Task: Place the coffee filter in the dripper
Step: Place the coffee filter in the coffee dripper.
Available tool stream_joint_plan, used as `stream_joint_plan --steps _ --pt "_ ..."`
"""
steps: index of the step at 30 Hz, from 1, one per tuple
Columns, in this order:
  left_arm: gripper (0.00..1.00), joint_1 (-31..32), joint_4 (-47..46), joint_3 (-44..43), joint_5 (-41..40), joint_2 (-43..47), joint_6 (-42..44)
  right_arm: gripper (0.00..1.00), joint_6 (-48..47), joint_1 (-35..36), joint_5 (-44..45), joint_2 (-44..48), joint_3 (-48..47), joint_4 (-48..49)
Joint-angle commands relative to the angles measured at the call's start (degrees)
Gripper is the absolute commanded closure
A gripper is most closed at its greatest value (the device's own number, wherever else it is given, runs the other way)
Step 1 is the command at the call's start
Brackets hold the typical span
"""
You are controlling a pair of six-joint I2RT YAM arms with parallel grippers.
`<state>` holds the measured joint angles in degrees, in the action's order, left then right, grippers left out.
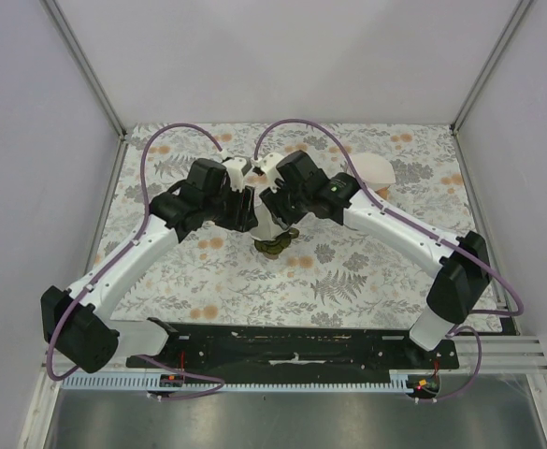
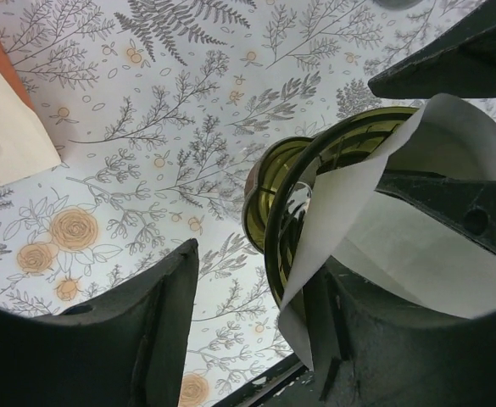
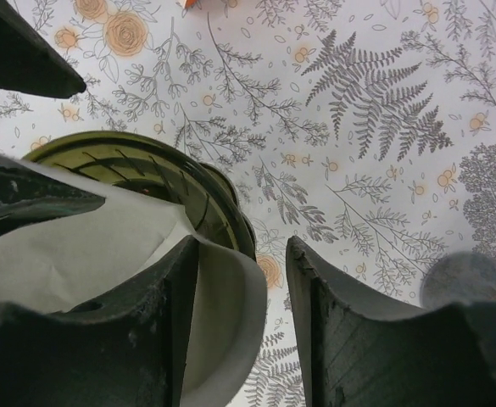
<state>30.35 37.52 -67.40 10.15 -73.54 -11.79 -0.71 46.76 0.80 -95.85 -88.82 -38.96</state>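
both my arms leaned in over the floral table (image 1: 367, 281), the left from 8 o'clock and the right from 4 o'clock, wrists nearly touching above the dripper (image 1: 275, 245) at its middle. my left gripper (image 2: 256, 280) stood wide, straddling the dripper's rim. my right gripper (image 3: 241, 254) stood part open, one finger inside the coffee filter (image 3: 86, 246), which sat crooked in the dripper, its edge spilling over the rim.

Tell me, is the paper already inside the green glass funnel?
Almost! The white filter is already partly inside the green dripper, but its edge sticks up over the rim. The open left fingers and right fingers are at it, one right finger inside the paper, seemingly seating it. Still left: press it fully down and pull the fingers away.
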Motion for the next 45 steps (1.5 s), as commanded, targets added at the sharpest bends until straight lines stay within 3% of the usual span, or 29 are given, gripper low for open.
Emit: stream_joint_plan --steps 1,14,18,22,27,34,37,41,45 --pt "0.43 0.7 -1.7 1.0 -2.2 2.1 5.3 0.47 -1.1 -0.5 -3.3 0.8 0.8 2.8" --pt "0.44 2.2 -1.7 -0.7 -1.5 1.9 6.9 0.39 -15.1 -1.3 -11.6 15.9 3.0 7.0" --pt "0.44 2.3 -1.3 -1.2 -1.7 1.5 7.1 0.39 -28.4 -1.3 -21.9 23.7 9.3 12.1" --pt "0.44 2.3 -1.0 -1.9 -1.9 1.2 7.2 0.34 -51.3 0.1 -37.7 29.3 19.5 14.5" --pt "0.45 2.3 -0.6 -2.6 -1.8 0.6 7.2 0.30 -61.6 3.1 -34.0 24.1 18.5 9.4" --pt "0.45 2.3 -0.4 -3.1 -1.7 0.0 7.3 0.29 -63.5 3.9 -26.2 17.6 16.6 8.7" --pt "0.45 2.4 -0.4 -2.8 -1.5 -0.1 7.0 0.37 -63.2 4.3 -25.8 16.1 16.6 8.6" --pt "0.45 2.4 -0.4 -3.2 -1.4 -0.2 6.8 0.74 -63.2 5.1 -25.5 15.6 17.7 8.3" --pt "0.43 2.4 0.6 -5.5 -0.6 -0.3 6.7 0.89 -63.9 5.2 -24.7 14.2 17.5 5.9"
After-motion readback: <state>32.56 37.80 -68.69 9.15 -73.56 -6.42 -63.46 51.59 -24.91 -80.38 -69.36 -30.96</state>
